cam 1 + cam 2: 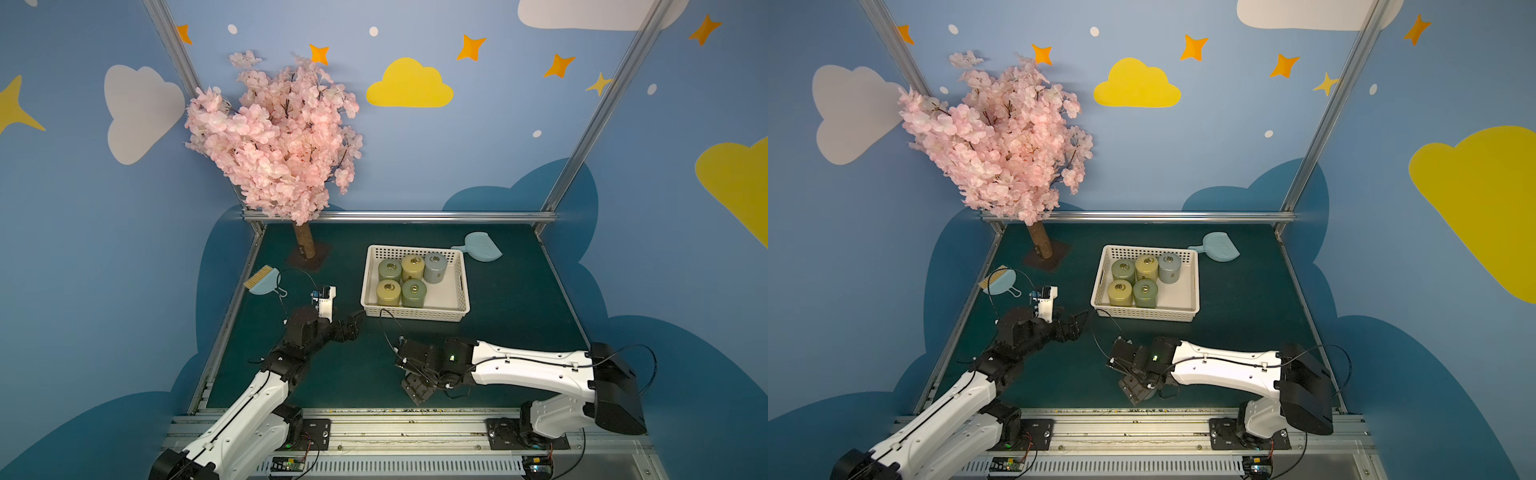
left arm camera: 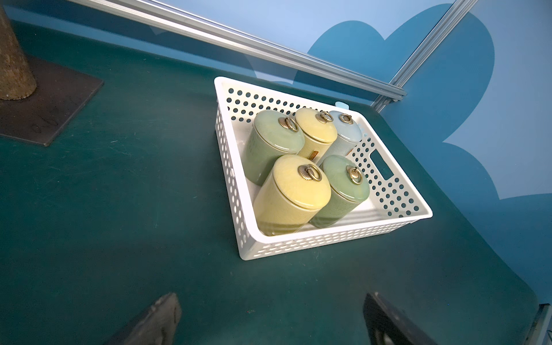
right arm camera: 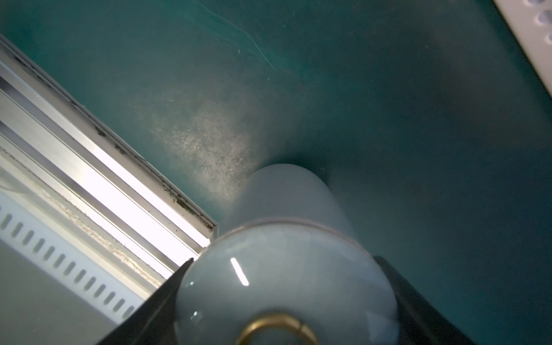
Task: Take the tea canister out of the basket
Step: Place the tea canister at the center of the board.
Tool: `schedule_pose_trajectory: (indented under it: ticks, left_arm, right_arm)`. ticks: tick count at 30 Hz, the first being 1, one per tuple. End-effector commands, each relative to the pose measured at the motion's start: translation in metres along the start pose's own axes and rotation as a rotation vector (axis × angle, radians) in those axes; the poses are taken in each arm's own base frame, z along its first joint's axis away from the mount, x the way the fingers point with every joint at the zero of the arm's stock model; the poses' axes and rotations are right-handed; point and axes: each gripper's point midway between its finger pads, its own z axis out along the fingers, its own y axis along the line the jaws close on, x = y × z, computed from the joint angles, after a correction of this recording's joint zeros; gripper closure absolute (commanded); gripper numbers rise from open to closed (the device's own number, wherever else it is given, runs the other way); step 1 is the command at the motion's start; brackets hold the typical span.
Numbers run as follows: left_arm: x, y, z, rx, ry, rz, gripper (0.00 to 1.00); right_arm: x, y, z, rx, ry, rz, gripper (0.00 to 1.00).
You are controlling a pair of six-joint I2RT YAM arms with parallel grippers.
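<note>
My right gripper [image 1: 417,390] is clamped, jaws fairly wide, on the lid end of a pale blue canister [image 3: 286,206]. One finger sits on each side of the lid. The canister is out of the basket [image 1: 415,314], low over the tabletop [image 1: 519,340] near its front edge, in front of the basket and apart from it. I cannot tell whether its base touches the surface.

My left gripper [image 2: 270,312] hangs fully open and holds nothing, just off the basket's front left corner and facing it.

Five more canisters [image 2: 298,191] stand in the basket. Three are along its far wall and two are in front of them, towards the left wall.
</note>
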Motion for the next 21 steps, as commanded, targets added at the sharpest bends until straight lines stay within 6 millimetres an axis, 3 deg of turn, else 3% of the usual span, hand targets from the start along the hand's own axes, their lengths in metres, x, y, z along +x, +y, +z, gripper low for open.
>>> schedule_pose_trajectory:
  ticks: [1,12,21]
  left_arm:
    - [0.002,0.001,0.0,-0.003,0.0,0.005,0.0]
    - [0.002,0.001,0.0,-0.006,0.0,0.006,0.0]
    - [0.002,0.002,0.0,-0.008,0.0,0.006,0.0]
  right_arm:
    - [-0.009,0.008,0.001,-0.016,-0.036,0.012,0.43]
    - [-0.004,0.014,0.013,-0.022,-0.014,0.008,0.42]
    - [0.0,0.016,0.017,-0.01,0.005,0.003,0.18]
